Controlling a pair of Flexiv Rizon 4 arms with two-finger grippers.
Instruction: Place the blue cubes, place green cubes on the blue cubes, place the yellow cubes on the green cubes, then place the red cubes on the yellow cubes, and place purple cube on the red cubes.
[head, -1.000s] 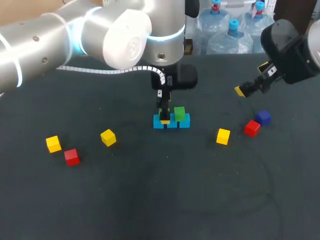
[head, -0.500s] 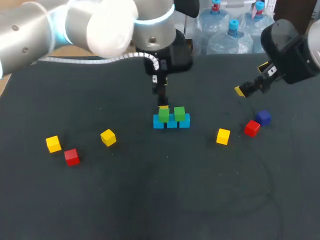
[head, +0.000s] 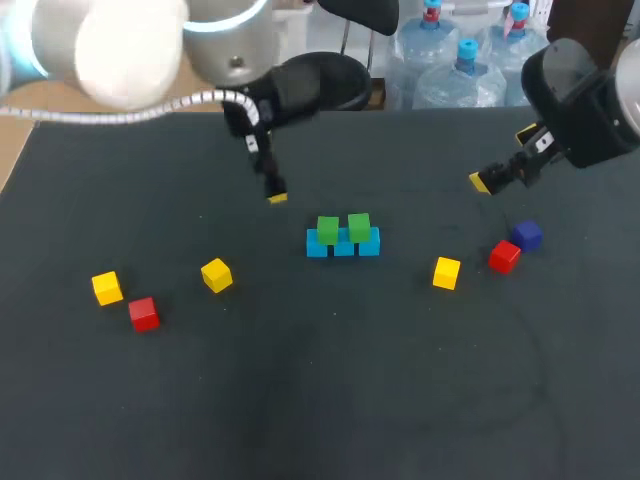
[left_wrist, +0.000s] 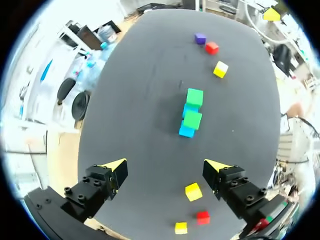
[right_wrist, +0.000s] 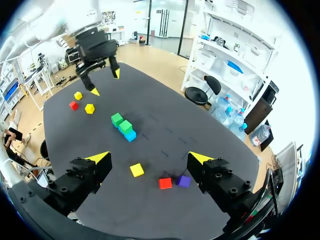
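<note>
Three blue cubes (head: 343, 246) lie in a row mid-table, with two green cubes (head: 327, 229) (head: 359, 226) on top. Yellow cubes sit at left (head: 107, 288) (head: 216, 274) and at right (head: 446, 272). One red cube (head: 144, 313) lies at left, another (head: 504, 256) at right next to the purple cube (head: 526, 235). My left gripper (head: 272, 190) hangs open and empty, up and to the left of the stack (left_wrist: 192, 119). My right gripper (head: 503, 158) is open and empty above the purple cube (right_wrist: 183, 181).
Dark table (head: 330, 390) with wide bare room at the front. In the right wrist view my left gripper (right_wrist: 102, 75) hangs beyond the green cubes (right_wrist: 121, 123).
My left gripper has let go of a green cube on the blue row, risen and swung away to the left. The right arm has not moved.
</note>
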